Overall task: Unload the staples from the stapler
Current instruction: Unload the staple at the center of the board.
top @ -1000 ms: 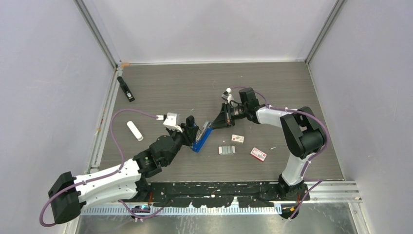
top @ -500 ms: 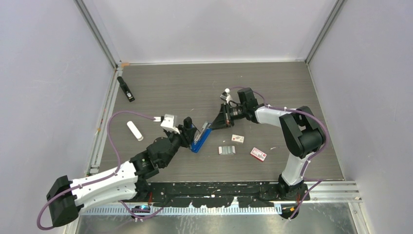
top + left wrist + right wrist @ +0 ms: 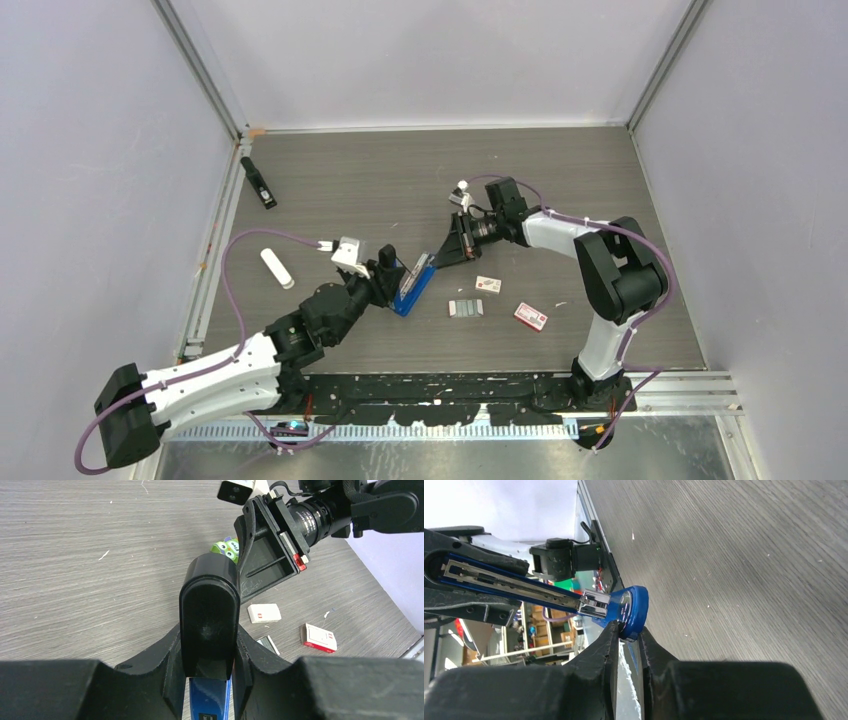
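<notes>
The left gripper (image 3: 209, 652) is closed to a narrow gap around the stapler (image 3: 412, 287). Its fingers (image 3: 167, 655) press the blue base from either side, and the black top arm (image 3: 209, 605) stands up between them, swung clear of the base. Just beyond it, the right gripper (image 3: 626, 635) is almost fully closed, its fingertips pinching the rounded blue nose of the base, so the stapler spans the two grippers. Whether its rear end rests on the table (image 3: 350, 190) I cannot tell. Running back from that pinch, the silvery metal channel (image 3: 514, 584) lies exposed; whether a strip sits in it is unclear. Near the right gripper, on the side toward the arm bases, loose staples (image 3: 465, 308) lie on the table, with a white box (image 3: 488, 285) and a red-and-white box (image 3: 531, 317) close by. The stapler looks light, rigid and smooth-sided, so it is likely to pivot under a fingertip pinch, and the flat flanks of the base seem the surest hold. The staples are thin, brittle strips that would probably snap if squeezed, so they are better tipped or slid out than gripped.
</notes>
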`<state>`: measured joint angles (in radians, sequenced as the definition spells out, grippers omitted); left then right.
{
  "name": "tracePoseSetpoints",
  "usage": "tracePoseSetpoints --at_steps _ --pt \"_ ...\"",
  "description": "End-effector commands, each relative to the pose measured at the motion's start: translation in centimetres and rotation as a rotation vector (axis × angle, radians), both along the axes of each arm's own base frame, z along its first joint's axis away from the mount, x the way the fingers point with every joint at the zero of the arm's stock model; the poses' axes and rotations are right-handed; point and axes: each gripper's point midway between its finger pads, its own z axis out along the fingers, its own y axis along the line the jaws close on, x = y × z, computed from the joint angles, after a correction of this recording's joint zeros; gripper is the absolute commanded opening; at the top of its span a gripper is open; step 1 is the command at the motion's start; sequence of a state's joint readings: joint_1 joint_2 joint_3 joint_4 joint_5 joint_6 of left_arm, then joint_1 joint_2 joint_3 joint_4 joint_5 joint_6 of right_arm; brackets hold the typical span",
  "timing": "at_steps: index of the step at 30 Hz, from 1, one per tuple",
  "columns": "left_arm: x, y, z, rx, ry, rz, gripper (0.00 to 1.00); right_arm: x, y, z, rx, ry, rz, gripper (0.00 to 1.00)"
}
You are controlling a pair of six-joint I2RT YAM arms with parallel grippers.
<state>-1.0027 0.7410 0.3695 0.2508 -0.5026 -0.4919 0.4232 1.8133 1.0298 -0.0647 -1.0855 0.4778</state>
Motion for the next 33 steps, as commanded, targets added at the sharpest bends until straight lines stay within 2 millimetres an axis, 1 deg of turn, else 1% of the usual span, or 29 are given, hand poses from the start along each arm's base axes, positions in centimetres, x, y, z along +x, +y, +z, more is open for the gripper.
tracePoseSetpoints --at_steps 1,5,8,12,16,23,25,27,30,32,33 --pt "1.4 1.0 6.0 -0.113 -0.119 0.075 0.0 -0.2 -1.0 -1.3 -0.044 -0.091 0.054 0.2" --pt "1.0 0.8 5.9 -0.068 -0.101 0.043 0.0 -0.2 -1.2 -2.0 -0.064 -0.092 0.061 0.2" --pt "0.8 1.3 6.4 -0.081 -0.105 0.049 0.0 -0.2 -1.3 -2.3 -0.075 -0.092 0.063 0.2" --pt "0.5 2.0 6.6 -0.129 -0.107 0.069 0.0 -0.2 -1.3 -1.7 -0.074 -0.105 0.066 0.22" --pt "0.4 1.8 6.6 -0.117 -0.095 0.056 0.0 -0.2 -1.4 -1.2 -0.069 -0.115 0.066 0.36" --pt "0.5 1.5 7.2 -0.051 -0.089 0.045 0.0 0.2 -2.0 -1.0 -0.077 -0.131 0.059 0.49" --pt "0.5 1.8 7.4 -0.019 -0.083 0.047 0.0 0.2 -2.2 -0.4 -0.064 -0.148 0.073 0.52" --pt "0.4 1.8 7.4 0.01 -0.072 0.041 0.0 -0.3 -2.4 0.9 -0.028 -0.196 0.116 0.56" --pt "0.2 1.5 7.1 0.034 -0.056 0.02 0.0 -1.7 -3.0 3.2 0.031 -0.303 0.213 0.6" --pt "0.1 1.2 6.3 0.063 -0.029 0.0 0.0 -2.7 -3.3 4.7 0.064 -0.374 0.259 0.62" --pt "0.0 0.8 6.1 0.063 -0.021 -0.022 0.0 -3.1 -3.5 5.3 0.077 -0.403 0.271 0.64"
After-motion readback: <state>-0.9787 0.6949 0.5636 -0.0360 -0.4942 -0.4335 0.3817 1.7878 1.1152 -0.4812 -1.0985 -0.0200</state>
